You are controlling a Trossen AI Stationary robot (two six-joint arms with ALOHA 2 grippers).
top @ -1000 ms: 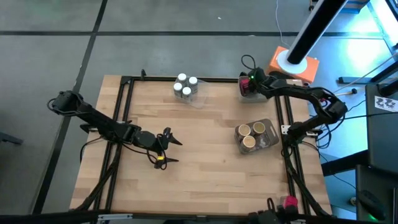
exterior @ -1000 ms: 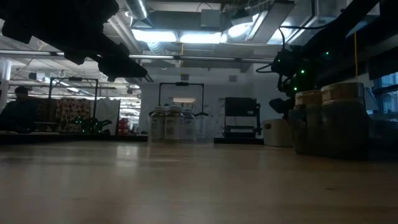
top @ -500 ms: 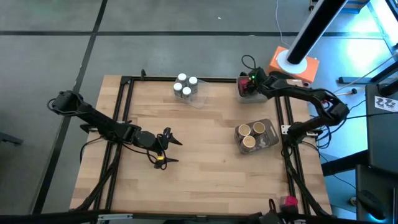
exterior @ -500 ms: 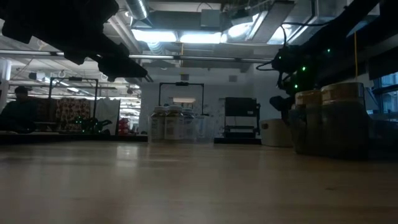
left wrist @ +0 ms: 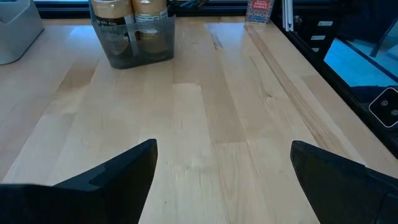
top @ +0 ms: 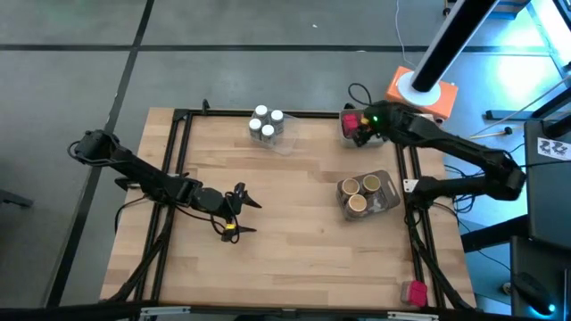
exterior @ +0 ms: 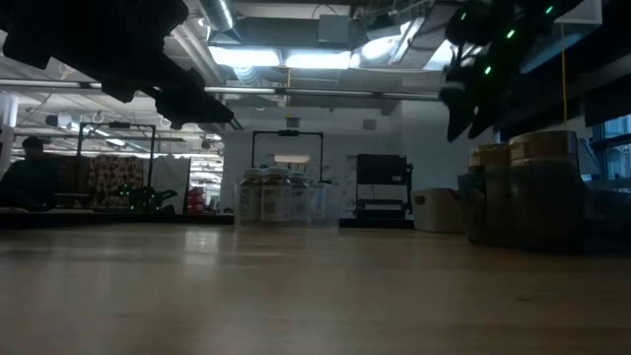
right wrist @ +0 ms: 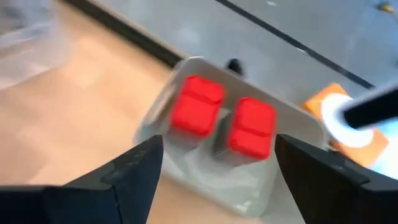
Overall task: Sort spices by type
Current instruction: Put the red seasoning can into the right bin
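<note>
Two red packets (right wrist: 224, 121) stand upright side by side in a light grey tray (right wrist: 186, 165) at the table's far right corner (top: 351, 120). My right gripper (right wrist: 214, 186) hangs open above them, a finger off to either side, touching nothing. White-lidded jars (top: 266, 123) sit in a clear tray at the far middle. Three tan jars (top: 359, 191) stand in a grey tray (left wrist: 132, 56) at the right. My left gripper (top: 252, 217) waits open over the table's left half.
One more red packet (top: 415, 292) lies by the near right corner, also seen upright as a red packet (left wrist: 260, 9) in the left wrist view. Black frame rails (top: 410, 169) run along the table's sides. Bare wood (top: 294, 232) spans the middle and near part.
My right gripper has risen from the tray of red packets and drawn back a little toward the table's right edge, its arm swinging up and its wrist turning. The packets stay in the tray. My left arm has kept still.
</note>
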